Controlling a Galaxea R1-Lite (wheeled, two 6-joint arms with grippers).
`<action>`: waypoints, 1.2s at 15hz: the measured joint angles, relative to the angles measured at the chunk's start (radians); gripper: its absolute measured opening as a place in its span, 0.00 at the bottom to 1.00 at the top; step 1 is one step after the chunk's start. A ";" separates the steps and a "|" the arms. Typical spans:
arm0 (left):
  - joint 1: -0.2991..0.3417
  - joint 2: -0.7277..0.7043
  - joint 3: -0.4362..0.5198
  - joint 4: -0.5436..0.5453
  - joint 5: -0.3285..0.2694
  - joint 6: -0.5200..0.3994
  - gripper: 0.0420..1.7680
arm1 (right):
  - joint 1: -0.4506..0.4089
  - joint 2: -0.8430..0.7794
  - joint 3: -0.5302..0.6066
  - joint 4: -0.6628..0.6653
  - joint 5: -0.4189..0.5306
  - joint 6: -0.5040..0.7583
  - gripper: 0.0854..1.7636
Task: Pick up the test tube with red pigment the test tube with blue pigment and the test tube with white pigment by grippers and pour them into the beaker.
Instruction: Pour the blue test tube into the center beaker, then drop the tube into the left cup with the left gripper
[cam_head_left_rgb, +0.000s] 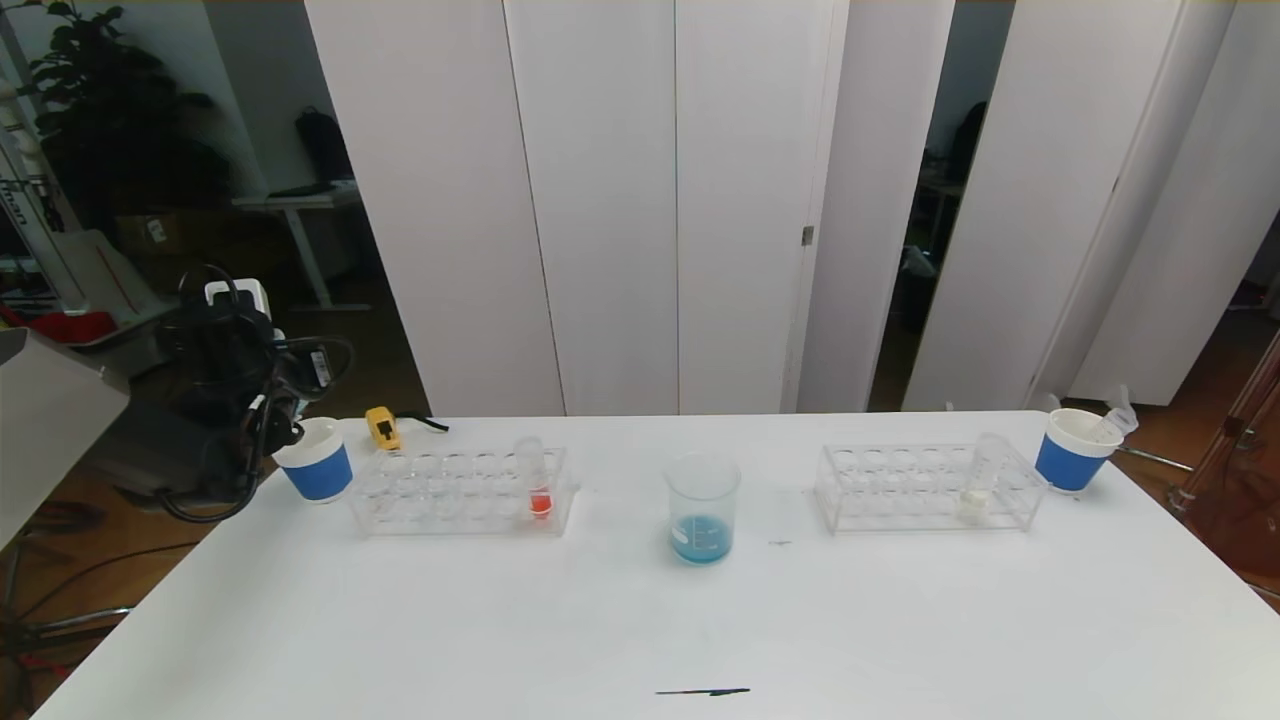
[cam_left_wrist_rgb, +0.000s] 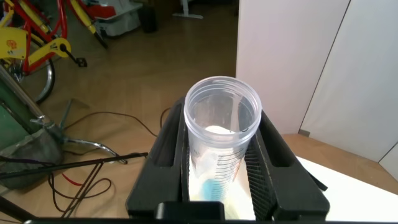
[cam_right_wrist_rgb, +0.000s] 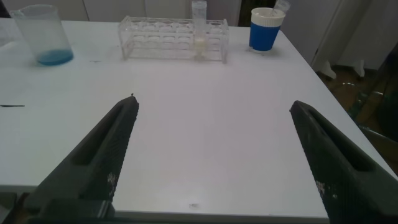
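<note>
Racks of clear plastic stand on the white bench (cam_head_left_rgb: 640, 620), one on each side of the beaker (cam_head_left_rgb: 703, 520), which holds a little blue liquid at its bottom. In the left rack (cam_head_left_rgb: 465, 492) we see a tube with orange-red liquid (cam_head_left_rgb: 539, 478); in the right rack (cam_head_left_rgb: 928, 487) stands the test tube with white pigment (cam_head_left_rgb: 975, 485). A blue paper cup (cam_head_left_rgb: 316, 460) is just beside the left rack, another blue cup (cam_head_left_rgb: 1072, 450) just beside the right one. A small yellow device (cam_head_left_rgb: 382, 427) lies behind the left rack, and a dark thin mark (cam_head_left_rgb: 702, 691) lies near the front edge.

Our left gripper (cam_left_wrist_rgb: 219, 180) is to the left of the left cup, its jaws closed on the test tube with blue pigment (cam_left_wrist_rgb: 221, 140), which shows printed scale lines we cannot read. Our right gripper (cam_right_wrist_rgb: 214, 155) is low over the bench, jaws wide apart, holding nothing.
</note>
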 joint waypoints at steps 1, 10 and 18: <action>0.001 0.009 0.001 0.008 -0.001 -0.003 0.32 | 0.000 0.000 0.000 0.000 0.000 0.000 0.99; 0.011 0.040 0.015 0.105 -0.040 -0.081 0.32 | 0.000 0.000 0.000 0.000 0.000 0.000 0.99; 0.016 0.048 0.023 0.125 -0.040 -0.082 0.32 | 0.000 0.000 0.000 0.000 0.000 0.000 0.99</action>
